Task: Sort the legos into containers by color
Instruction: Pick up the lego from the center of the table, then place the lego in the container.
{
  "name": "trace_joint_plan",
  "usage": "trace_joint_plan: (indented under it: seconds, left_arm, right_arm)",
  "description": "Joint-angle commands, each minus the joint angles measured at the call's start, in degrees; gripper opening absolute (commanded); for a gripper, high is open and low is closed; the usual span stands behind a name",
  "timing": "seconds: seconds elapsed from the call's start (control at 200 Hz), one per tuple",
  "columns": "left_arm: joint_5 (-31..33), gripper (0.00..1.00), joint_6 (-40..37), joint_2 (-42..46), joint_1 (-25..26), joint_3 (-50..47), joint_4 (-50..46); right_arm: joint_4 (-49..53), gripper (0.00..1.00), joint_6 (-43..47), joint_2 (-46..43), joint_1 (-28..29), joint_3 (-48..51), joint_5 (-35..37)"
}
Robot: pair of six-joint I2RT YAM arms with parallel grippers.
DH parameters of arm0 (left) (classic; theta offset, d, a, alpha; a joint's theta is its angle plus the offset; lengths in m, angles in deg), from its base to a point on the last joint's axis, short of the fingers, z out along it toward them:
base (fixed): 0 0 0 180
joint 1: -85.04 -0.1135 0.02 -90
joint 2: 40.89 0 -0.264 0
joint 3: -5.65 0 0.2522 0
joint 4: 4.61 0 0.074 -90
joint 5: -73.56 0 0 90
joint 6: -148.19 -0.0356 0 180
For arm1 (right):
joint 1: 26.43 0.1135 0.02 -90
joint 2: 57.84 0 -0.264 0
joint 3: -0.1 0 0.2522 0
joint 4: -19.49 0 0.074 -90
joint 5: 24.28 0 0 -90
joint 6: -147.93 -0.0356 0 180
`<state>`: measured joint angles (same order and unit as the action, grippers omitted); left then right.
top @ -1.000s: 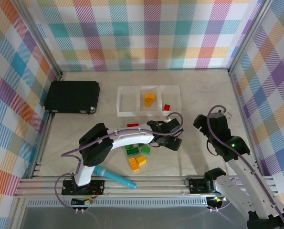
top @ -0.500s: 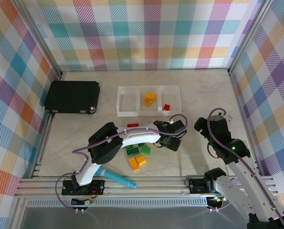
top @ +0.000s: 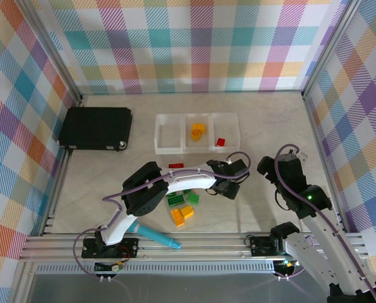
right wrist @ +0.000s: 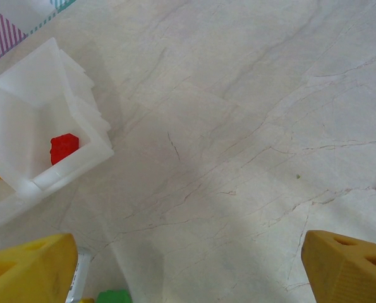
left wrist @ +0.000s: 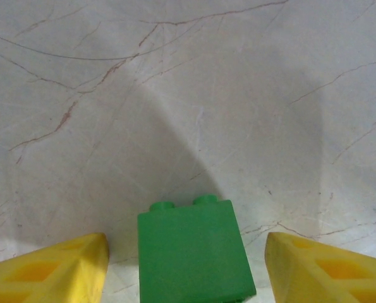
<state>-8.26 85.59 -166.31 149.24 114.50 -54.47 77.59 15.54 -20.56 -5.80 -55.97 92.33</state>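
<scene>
Change: left arm's elbow (top: 145, 192) has swung rightward since a second ago
Left gripper (top: 227, 187): fingers straddle green lego (left wrist: 191, 249) on the table (left wrist: 175, 95), gaps either side, not pinching
Right gripper (right wrist: 188, 268): spread wide, empty, near the containers (top: 185, 134)
Around: loose legos (top: 181, 207), teal pen (top: 153, 235), black case (top: 96, 127)

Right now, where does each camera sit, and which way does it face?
Top external: above, behind the bases, looking down on the marble table; left arm and right arm show.
Left wrist: on the left arm, facing down at a green studded brick between its yellow fingers.
Right wrist: on the right arm, facing down at a clear plastic tray holding a red brick; yellow fingers show.
Shared: top and right wrist both show that brick.
</scene>
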Motion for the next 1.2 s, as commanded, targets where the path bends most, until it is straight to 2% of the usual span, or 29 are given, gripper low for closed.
trace_joint_plan:
  seconds: [0.0, 0.15, 0.29, 0.505, 0.72, 0.84, 1.04, 1.195]
  left_arm:
    - [-0.63, 0.63, -0.51, -0.77, -0.79, 1.71, -2.05]
    - [-1.49, 0.55, -0.18, -1.25, -1.49, 1.90, -2.23]
    - [-2.65, 0.42, -0.17, -1.36, -2.28, 1.33, -1.92]
    - [-3.19, 0.38, -1.18, -0.02, -2.68, 0.11, -0.45]
    - [0.16, 0.30, -2.47, 4.69, -4.26, 0.73, -2.80]
    - [4.59, 0.29, -2.85, 8.94, -8.46, 2.51, -7.43]
    - [9.45, 0.27, -6.00, 17.70, -18.75, 1.96, -7.44]
    - [13.41, 0.27, -9.64, 17.44, -25.10, 5.09, -8.75]
  right_arm:
    - [0.53, 0.92, 1.23, -0.53, -0.23, 0.65, 1.29]
    - [0.32, 0.92, 1.22, -0.63, -0.23, 0.98, 1.53]
    - [0.32, 0.92, 1.15, -0.54, -0.23, 1.11, 1.56]
    - [0.46, 0.92, 0.91, -0.62, -0.23, 1.41, 1.73]
    - [-0.64, 0.92, 1.77, -0.45, -0.23, 1.00, 2.13]
    - [-2.60, 0.92, 1.98, -0.65, -0.23, 2.19, 1.85]
    - [-6.52, 0.92, 2.06, -1.99, -0.24, 5.12, 1.73]
    - [-7.92, 0.92, 2.40, -1.77, -0.23, 5.83, 1.28]
